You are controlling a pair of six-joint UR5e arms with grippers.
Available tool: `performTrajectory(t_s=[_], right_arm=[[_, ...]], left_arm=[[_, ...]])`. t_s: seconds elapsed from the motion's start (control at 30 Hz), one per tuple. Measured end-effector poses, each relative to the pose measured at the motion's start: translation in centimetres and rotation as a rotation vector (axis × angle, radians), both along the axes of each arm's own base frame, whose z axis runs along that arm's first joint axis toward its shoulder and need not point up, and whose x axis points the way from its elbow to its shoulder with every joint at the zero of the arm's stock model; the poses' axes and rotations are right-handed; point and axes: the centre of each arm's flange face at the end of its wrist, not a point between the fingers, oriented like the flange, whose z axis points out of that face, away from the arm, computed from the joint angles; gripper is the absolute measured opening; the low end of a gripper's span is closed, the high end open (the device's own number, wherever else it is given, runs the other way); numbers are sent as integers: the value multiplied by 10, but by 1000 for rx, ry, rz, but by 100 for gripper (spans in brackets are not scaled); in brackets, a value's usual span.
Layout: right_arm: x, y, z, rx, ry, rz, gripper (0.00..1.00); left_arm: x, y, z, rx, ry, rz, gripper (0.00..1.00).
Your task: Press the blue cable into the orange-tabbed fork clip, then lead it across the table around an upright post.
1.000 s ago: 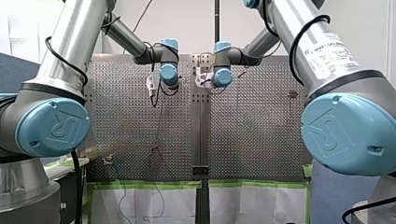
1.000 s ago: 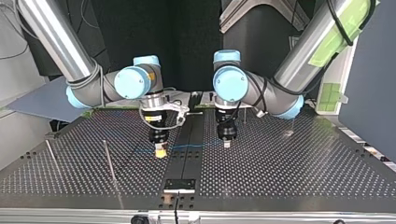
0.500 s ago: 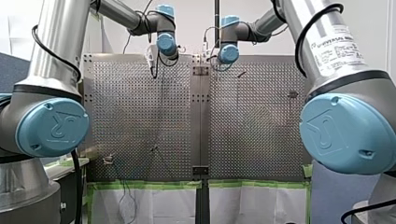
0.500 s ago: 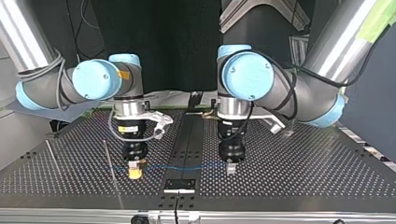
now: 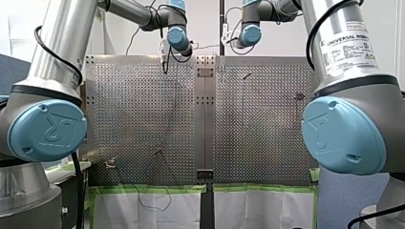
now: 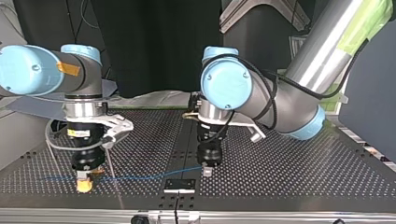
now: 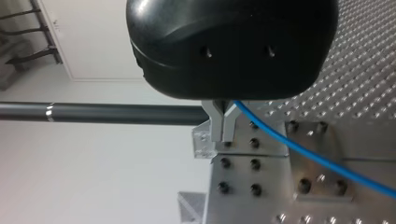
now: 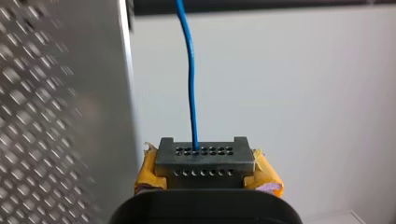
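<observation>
The blue cable (image 6: pixel 144 176) runs taut and low over the perforated table (image 6: pixel 289 172) between my two grippers. My right gripper (image 6: pixel 84 185), with yellow pads, is shut on it near the front edge at the top view's left. In the right wrist view the cable (image 8: pixel 189 79) leaves the gripper (image 8: pixel 204 153) straight ahead. My left gripper (image 6: pixel 206 171) is shut on the cable beside the centre rail; its metal fingers (image 7: pixel 217 122) pinch the cable (image 7: pixel 322 161). A thin upright post (image 6: pixel 115 184) stands just right of my right gripper, and the cable crosses it. I cannot make out the orange-tabbed clip.
A dark bracket (image 6: pixel 179 185) sits on the centre rail by the near edge in the top view. In the front view both wrists (image 5: pixel 177 37) (image 5: pixel 249 34) hang over the table's far end. Small fittings (image 5: pixel 111 163) (image 5: pixel 299 96) stand on the table.
In the top view both grippers have come toward the near edge. My right gripper has also carried the cable leftward past the post, and the cable now stretches longer between the grippers.
</observation>
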Motion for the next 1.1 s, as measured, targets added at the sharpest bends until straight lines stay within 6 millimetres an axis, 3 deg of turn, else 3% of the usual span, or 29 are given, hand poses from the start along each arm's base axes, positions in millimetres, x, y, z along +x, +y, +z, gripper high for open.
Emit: performTrajectory(t_s=[0.5, 0.77, 1.1], right_arm=[[-85, -1, 61, -81, -36, -120, 0], [-104, -15, 33, -36, -15, -157, 0], [-105, -32, -2, 19, 10, -160, 0]], left_arm=[[9, -57, -27, 9, 90, -74, 1], [14, -87, -43, 1, 128, -122, 1], [32, -114, -43, -105, 106, -181, 1]])
